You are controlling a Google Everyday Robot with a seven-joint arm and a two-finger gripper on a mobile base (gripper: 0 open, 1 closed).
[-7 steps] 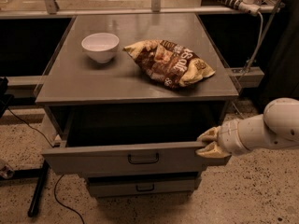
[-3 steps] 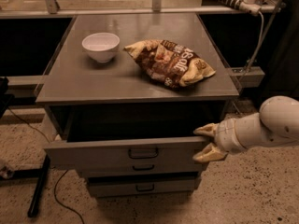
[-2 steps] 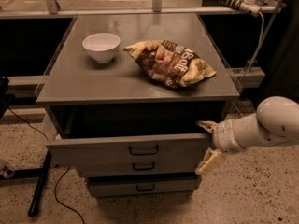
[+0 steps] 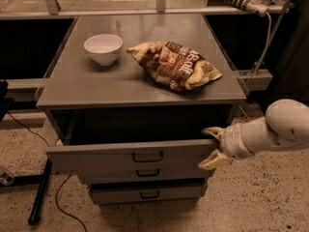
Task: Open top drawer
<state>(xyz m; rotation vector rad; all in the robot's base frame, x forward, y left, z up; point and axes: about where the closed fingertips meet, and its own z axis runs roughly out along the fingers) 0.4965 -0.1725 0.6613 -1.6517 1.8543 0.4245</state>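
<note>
The top drawer (image 4: 106,157) is the widest grey front, with a small black loop handle (image 4: 147,156) at its centre. It stands partly pulled out, and its dark inside shows under the cabinet top. My gripper (image 4: 212,147) is at the right end of the drawer front. It is open: one cream finger (image 4: 211,131) lies by the front's top corner and the other by its lower corner. The white forearm (image 4: 270,132) comes in from the right. Below are the mid-width drawer (image 4: 111,174) and the narrowest drawer (image 4: 120,195), both pushed in.
A white bowl (image 4: 103,48) and a brown chip bag (image 4: 176,64) lie on the grey cabinet top (image 4: 96,88). A black stand leg (image 4: 38,192) and a cable lie on the speckled floor at the left. A metal bracket (image 4: 253,79) juts out at the right.
The top drawer front sits less far out than before, uncovering the handle of the middle drawer. My gripper's fingers have spread apart at the drawer's right end.
</note>
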